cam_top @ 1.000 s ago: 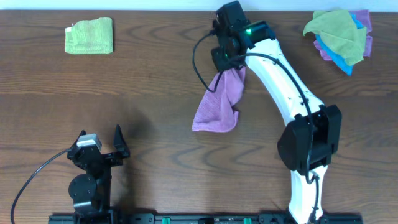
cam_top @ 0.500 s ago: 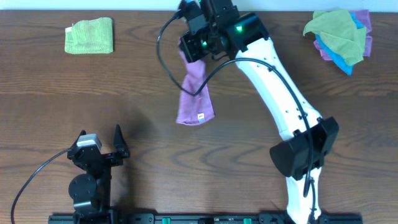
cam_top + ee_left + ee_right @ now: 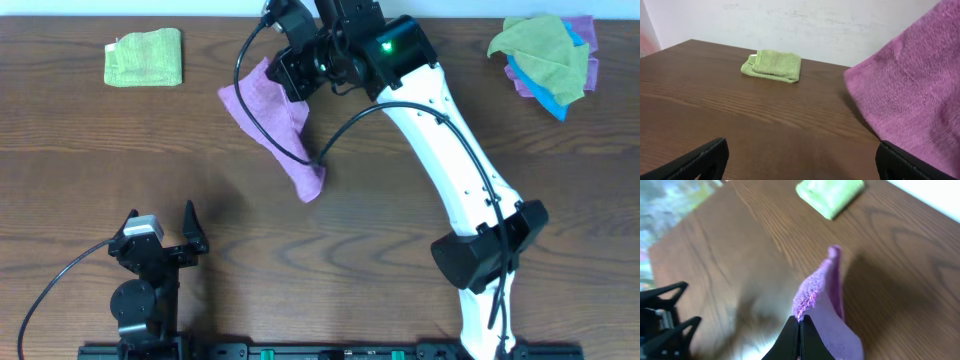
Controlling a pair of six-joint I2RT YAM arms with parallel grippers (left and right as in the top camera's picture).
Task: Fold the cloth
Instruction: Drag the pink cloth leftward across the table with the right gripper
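Brown table (image 3: 100, 160); cloth (image 3: 262, 115) pinched in right end effector (image 3: 800, 325), apparently hanging.

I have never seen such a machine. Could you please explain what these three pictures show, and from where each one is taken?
These are two robot arms working at a wooden table. One picture looks straight down from above. The other two come from a small camera on each arm's wrist, so that arm's own fingers appear at the bottom edge. The right gripper, at the end of the white arm, is shut on an edge of the lilac cloth, which hangs from it. The left gripper sits open near the front of the table and holds nothing. A folded green cloth lies at the far left, and a pile of cloths at the far right.
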